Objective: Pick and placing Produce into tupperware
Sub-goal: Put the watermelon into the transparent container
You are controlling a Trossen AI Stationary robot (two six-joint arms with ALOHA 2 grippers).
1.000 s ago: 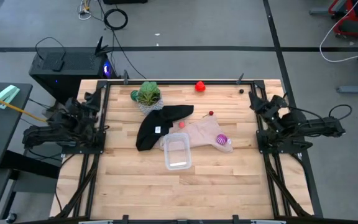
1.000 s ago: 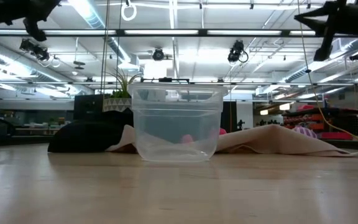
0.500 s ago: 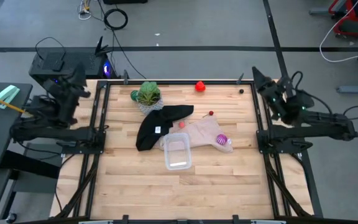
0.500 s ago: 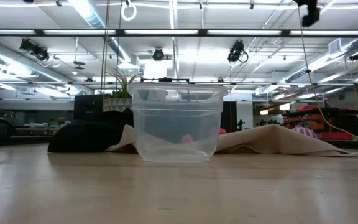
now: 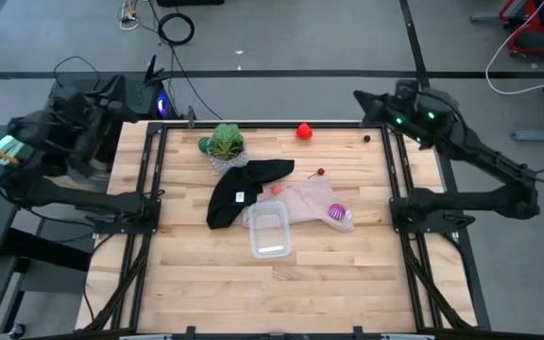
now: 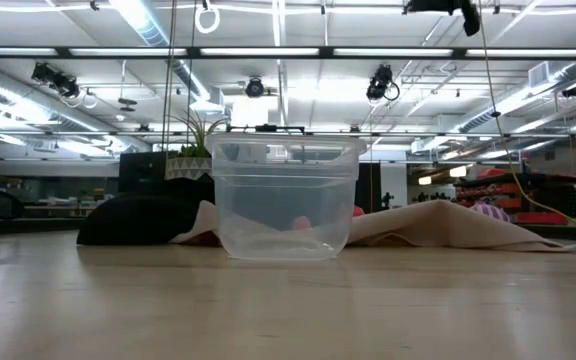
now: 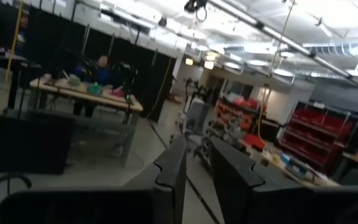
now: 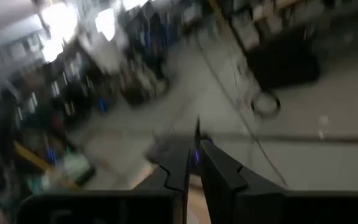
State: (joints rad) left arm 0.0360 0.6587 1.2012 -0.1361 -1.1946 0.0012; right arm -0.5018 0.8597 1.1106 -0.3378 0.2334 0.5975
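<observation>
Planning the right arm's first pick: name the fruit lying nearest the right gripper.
The small dark round fruit at the table's far edge, on bare wood. It lies closest to the right gripper; the purple fruit sits nearer the middle, on the beige cloth.

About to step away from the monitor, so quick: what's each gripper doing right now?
Left gripper: fingers slightly apart, holding nothing.
Right gripper: nearly shut, holding nothing.

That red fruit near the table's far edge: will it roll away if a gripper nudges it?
Probably yes. The red fruit looks small and round and sits alone on bare wooden table, with no cloth under it to stop it. It also looks light, so an off-centre touch may send it toward the edge.
</observation>
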